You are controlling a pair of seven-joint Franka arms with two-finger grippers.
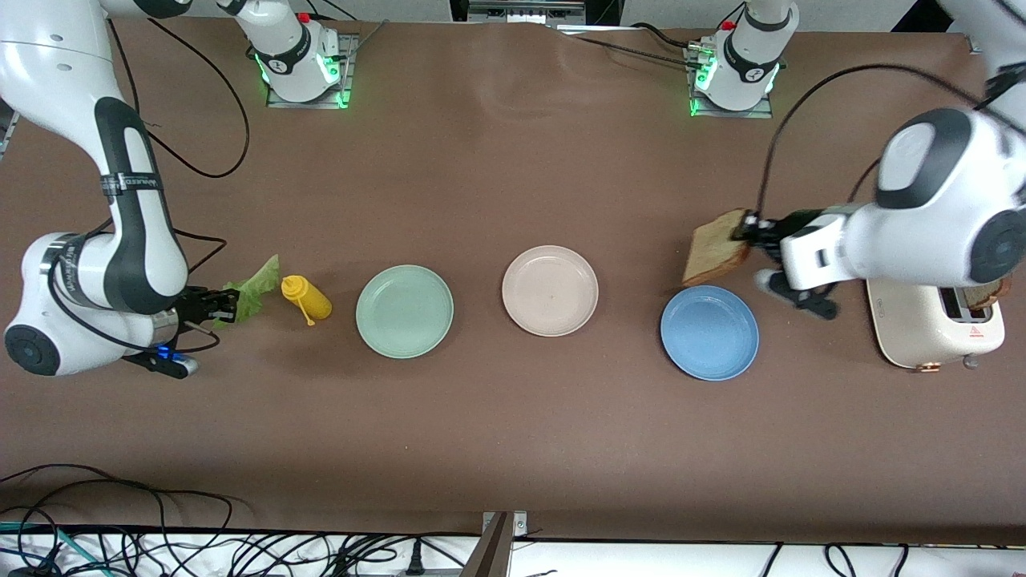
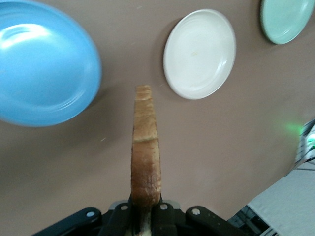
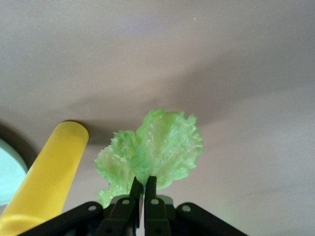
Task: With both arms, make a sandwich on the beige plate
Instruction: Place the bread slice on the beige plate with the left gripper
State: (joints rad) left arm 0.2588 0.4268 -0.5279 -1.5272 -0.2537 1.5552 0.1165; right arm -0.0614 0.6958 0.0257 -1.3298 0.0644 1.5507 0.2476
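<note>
Tbl (image 1: 513,433); toaster (image 1: 938,332) front-only

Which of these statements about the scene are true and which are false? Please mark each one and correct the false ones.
1. The left gripper holds a bread slice in the air. True.
2. The beige plate already carries bread. False: it is bare, with nothing on it.
3. The right gripper is shut on the lettuce leaf. True; its fingers pinch the leaf's edge.
4. The yellow bottle stands upright on the mint green plate. False: it lies on the table, beside the lettuce.
5. The beige plate lies between the mint green plate and the blue plate. True.
6. The toaster is empty. False: a bread slice shows in its slot.
</note>
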